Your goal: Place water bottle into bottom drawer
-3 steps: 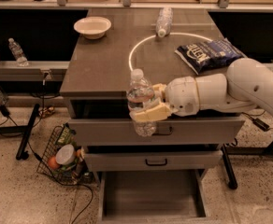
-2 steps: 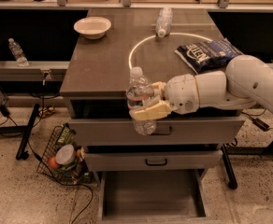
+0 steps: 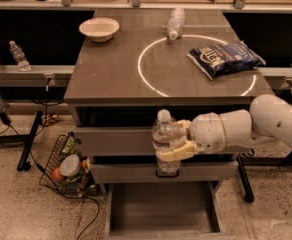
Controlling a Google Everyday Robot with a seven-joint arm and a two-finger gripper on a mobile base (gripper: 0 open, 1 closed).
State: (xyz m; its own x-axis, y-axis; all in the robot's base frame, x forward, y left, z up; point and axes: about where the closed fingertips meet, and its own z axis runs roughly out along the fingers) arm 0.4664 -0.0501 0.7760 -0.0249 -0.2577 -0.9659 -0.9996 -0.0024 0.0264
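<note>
**Water Bottle Lowered to Drawer-Front Level**

Since the earlier frames, the tall clear ribbed plastic water bottle [image 3: 166, 136] with the white cap had moved down and to the right. Its cap, previously seen against the top of the grey flat-topped drawer cabinet [image 3: 111, 74], was below the front edge of that top. The water bottle stood upright in the air in front of the cabinet's two closed grey drawer fronts [image 3: 116, 140], with its base overlapping the handle of the lower one.

The white two-finger gripper [image 3: 172, 140] reached in from the cabinet's right side. Its cream fingers [image 3: 178, 151] were clamped around the body of the water bottle.

The wide grey bottom drawer [image 3: 161, 211] stood pulled out at the cabinet's foot, below the water bottle and not touching it.

On the cabinet top:
- a round white bowl [image 3: 99, 29] at the rear left;
- a shorter clear bottle [image 3: 175, 22] lying on its side at the rear centre;
- a dark blue snack bag [image 3: 226, 58] at the right, overlapping a white ring [image 3: 142, 76].

A black wire basket [image 3: 68, 166] stood on the floor just left of the cabinet.
</note>
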